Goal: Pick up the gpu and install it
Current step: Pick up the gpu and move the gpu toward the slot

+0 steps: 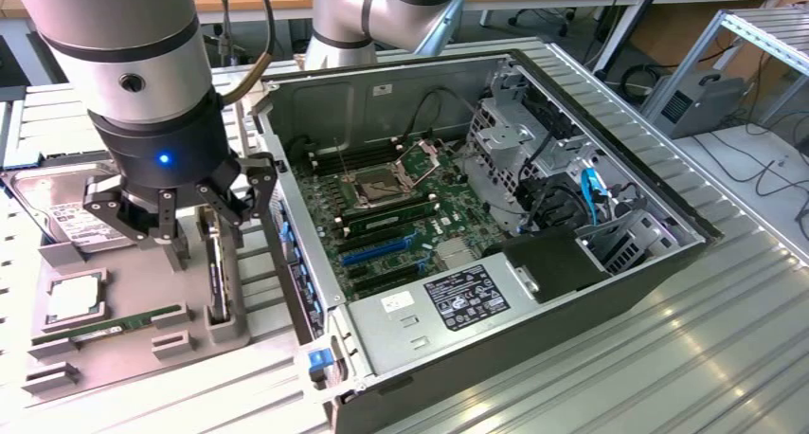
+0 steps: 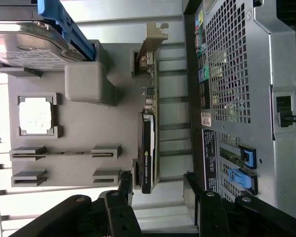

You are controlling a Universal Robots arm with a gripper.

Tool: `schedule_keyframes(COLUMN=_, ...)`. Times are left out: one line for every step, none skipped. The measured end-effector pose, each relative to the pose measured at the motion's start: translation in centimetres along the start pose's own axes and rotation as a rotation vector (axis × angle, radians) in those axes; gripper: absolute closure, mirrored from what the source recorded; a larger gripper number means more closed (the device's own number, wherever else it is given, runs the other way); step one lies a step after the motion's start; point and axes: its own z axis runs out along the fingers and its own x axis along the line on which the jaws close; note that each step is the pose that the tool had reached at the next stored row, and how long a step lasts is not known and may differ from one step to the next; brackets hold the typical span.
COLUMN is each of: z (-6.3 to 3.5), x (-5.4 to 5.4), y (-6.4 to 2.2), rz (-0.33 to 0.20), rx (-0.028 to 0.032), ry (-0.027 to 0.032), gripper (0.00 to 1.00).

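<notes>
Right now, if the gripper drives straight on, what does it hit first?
Probably the gpu, standing on edge in the grey holder: the open gripper points down at it, with the card roughly centred under it. The gap above it is hard to judge.

gpu (image 2: 147, 148): glossy black shroud | tray (image 2: 79, 133): matt grey, probably plastic

Bright, even light in the exterior view, with soft shadows inside the computer case (image 1: 332, 102). In the wrist view, glare whitens the processor (image 2: 35, 116) and hard drive (image 2: 24, 49); the gpu (image 2: 147, 153) looks dark.
</notes>
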Motion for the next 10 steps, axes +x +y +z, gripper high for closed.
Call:
schedule_keyframes(z=0.02, x=0.00, y=0.00, rz=0.000, rx=0.0000, ry=0.0000, gripper=0.46)
schedule_keyframes(z=0.05, x=0.00, y=0.00, rz=0.000, rx=0.0000, ry=0.0000, gripper=0.46)
schedule_keyframes(z=0.07, x=0.00, y=0.00, rz=0.000, rx=0.0000, ry=0.0000, gripper=0.46)
schedule_keyframes(z=0.08, x=0.00, y=0.00, rz=0.000, rx=0.0000, ry=0.0000, gripper=0.46)
schedule_keyframes(z=0.10, x=0.00, y=0.00, rz=0.000, rx=0.0000, ry=0.0000, gripper=0.46)
schedule_keyframes(z=0.12, x=0.00, y=0.00, rz=0.000, rx=0.0000, ry=0.0000, gripper=0.46)
schedule_keyframes(z=0.13, x=0.00, y=0.00, rz=0.000, rx=0.0000, ry=0.0000, gripper=0.46)
schedule_keyframes(z=0.15, x=0.00, y=0.00, rz=0.000, rx=0.0000, ry=0.0000, gripper=0.46)
schedule_keyframes(z=0.17, x=0.00, y=0.00, rz=0.000, rx=0.0000, ry=0.0000, gripper=0.46)
schedule_keyframes(z=0.19, x=0.01, y=0.00, rz=0.000, rx=0.0000, ry=0.0000, gripper=0.46)
